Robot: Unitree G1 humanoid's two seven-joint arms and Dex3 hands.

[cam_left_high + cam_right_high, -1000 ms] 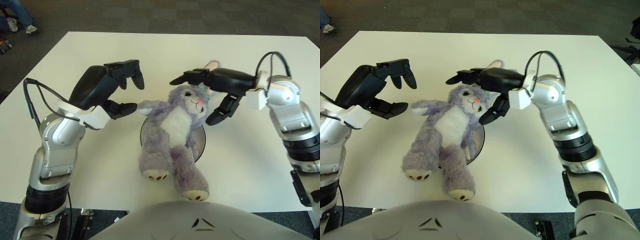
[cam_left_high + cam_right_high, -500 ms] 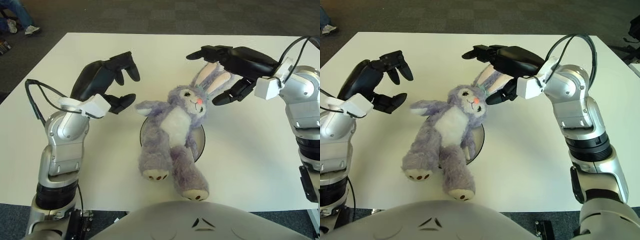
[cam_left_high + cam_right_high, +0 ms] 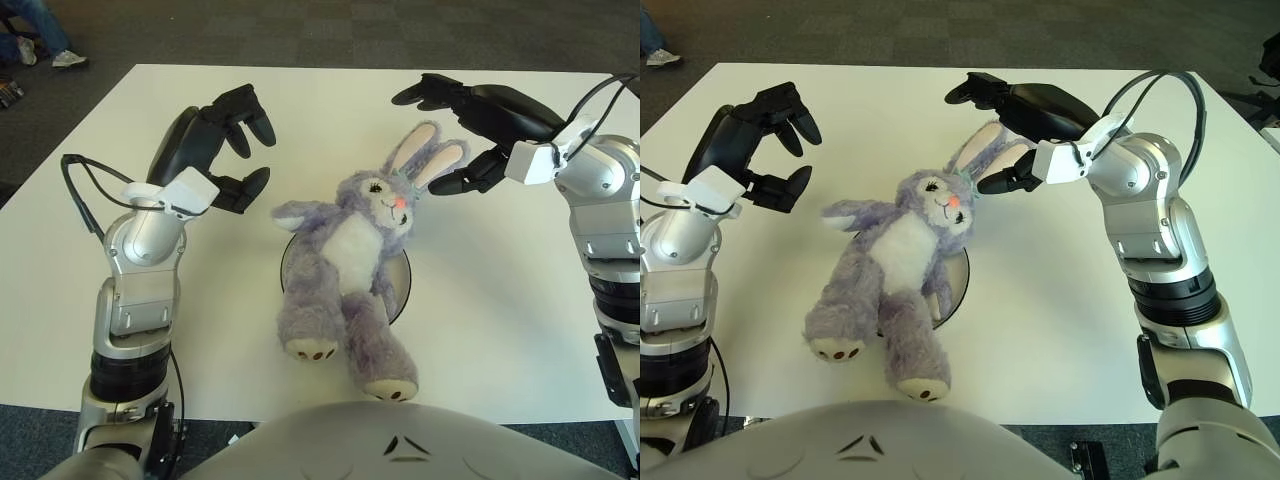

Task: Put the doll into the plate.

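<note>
White table (image 3: 500,330) fills most of the view; dark carpet (image 3: 350,30) beyond its far edge.

Doll (image 3: 350,265): purple plush rabbit, white belly, lying face up near the table's centre. Head toward the far right, ears up and clear of both hands, feet toward the near edge. Torso lies across the plate (image 3: 398,285); legs and one arm hang out over its rim onto the table. Plate mostly hidden under it, only rim arcs show left and right of the torso.

Left hand (image 3: 225,150): raised over the table, left of the doll's outstretched arm, near it but apart. Fingers curled in a loose claw, thumb set apart below, holding nothing.

Right hand (image 3: 470,125): far right of the doll, just beside the ear tips, no contact visible. Fingers spread, upper ones reaching left above the ears, thumb below; nothing held.
</note>
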